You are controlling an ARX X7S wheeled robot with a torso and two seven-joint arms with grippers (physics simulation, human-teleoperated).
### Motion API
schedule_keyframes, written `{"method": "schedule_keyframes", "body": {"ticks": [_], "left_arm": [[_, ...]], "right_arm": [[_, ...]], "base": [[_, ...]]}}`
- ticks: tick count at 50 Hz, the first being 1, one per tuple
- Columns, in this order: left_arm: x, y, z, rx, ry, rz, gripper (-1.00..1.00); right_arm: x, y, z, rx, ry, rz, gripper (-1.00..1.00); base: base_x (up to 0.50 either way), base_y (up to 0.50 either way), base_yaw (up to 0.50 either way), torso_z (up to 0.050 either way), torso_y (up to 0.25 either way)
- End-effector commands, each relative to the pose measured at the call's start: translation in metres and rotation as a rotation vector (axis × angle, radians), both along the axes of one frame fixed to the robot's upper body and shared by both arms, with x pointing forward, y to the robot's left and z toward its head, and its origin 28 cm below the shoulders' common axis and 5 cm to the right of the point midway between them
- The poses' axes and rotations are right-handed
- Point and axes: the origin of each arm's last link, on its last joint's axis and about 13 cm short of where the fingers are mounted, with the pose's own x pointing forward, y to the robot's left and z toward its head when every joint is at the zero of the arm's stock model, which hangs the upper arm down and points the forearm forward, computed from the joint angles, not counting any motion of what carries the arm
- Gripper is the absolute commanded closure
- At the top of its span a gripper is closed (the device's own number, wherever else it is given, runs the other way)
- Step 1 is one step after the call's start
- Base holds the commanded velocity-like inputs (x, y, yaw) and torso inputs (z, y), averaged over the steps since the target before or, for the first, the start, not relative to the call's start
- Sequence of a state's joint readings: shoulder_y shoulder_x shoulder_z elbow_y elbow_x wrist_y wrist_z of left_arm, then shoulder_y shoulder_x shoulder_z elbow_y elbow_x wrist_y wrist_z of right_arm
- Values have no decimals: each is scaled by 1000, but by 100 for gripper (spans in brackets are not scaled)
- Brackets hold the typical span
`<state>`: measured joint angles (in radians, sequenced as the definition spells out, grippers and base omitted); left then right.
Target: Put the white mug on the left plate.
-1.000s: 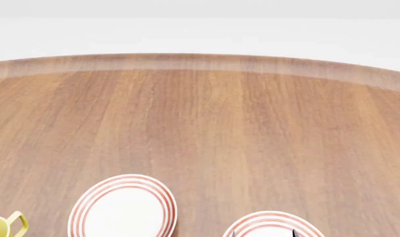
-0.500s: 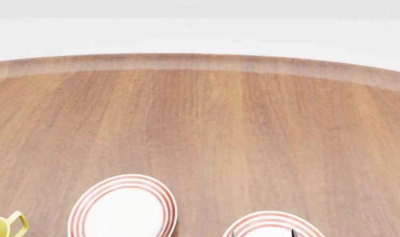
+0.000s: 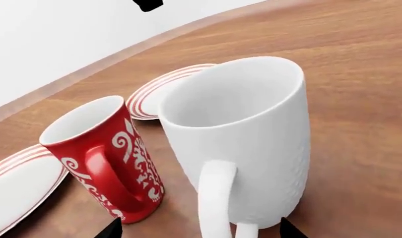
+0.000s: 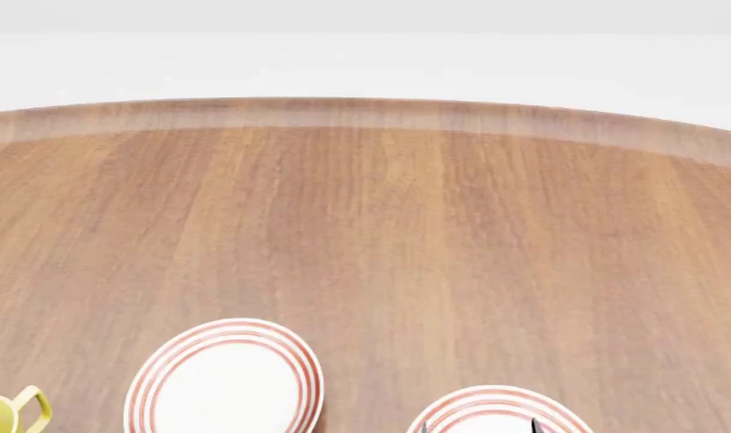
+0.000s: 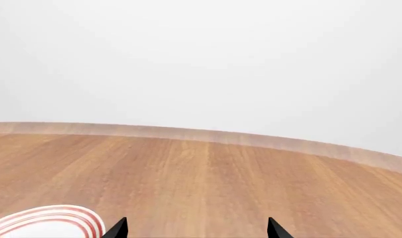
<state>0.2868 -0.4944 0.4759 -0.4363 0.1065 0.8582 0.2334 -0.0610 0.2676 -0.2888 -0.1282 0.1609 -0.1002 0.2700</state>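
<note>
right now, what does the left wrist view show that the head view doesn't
Only the left wrist view shows the white mug, upright with its handle toward the camera, and the red patterned mug close beside it; whether they touch is unclear. The left gripper's fingertips peek in on either side of the mug's handle, apart.

Only the head view shows a yellow mug handle at the frame edge and the table's far rim in full.

Both show the wooden table and two red-ringed plates; the left plate is bare.

Simulated tabletop scene, bare and studio-like, round wood-grain surface (image 4: 378, 225) with a pale bevelled edge, blank white backdrop, domestic crockery only: red-ringed plates (image 4: 225, 379), red patterned mug (image 3: 105, 156), tall white mug (image 3: 244, 139)
</note>
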Motion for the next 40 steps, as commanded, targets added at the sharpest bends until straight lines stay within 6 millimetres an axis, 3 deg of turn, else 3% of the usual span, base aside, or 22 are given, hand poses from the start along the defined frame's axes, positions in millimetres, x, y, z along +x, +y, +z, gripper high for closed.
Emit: {"method": "schedule_keyframes", "body": {"ticks": [1,13,14,32,40], "left_arm": [[6,-4,-2,-2,5,-20,-100],[7,-7,-6,-5,14,-29,-100],[7,-7,-7,-4,18,-35,100],[2,-5,1,-17,-4,-25,100],[-11,-8,9,-50,-48,-33,100]], "right_arm": [[1,0,-1,-3,5,1,-100],[0,0,0,-2,4,1,-100],[0,0,0,-1,3,0,-100],[1,0,-1,-4,3,0,-100],[0,0,0,-5,3,-2,-100]], "base": [[0,0,0,0,0],[0,0,0,0,0],[0,0,0,0,0],[0,0,0,0,0],[0,0,0,0,0]]}}
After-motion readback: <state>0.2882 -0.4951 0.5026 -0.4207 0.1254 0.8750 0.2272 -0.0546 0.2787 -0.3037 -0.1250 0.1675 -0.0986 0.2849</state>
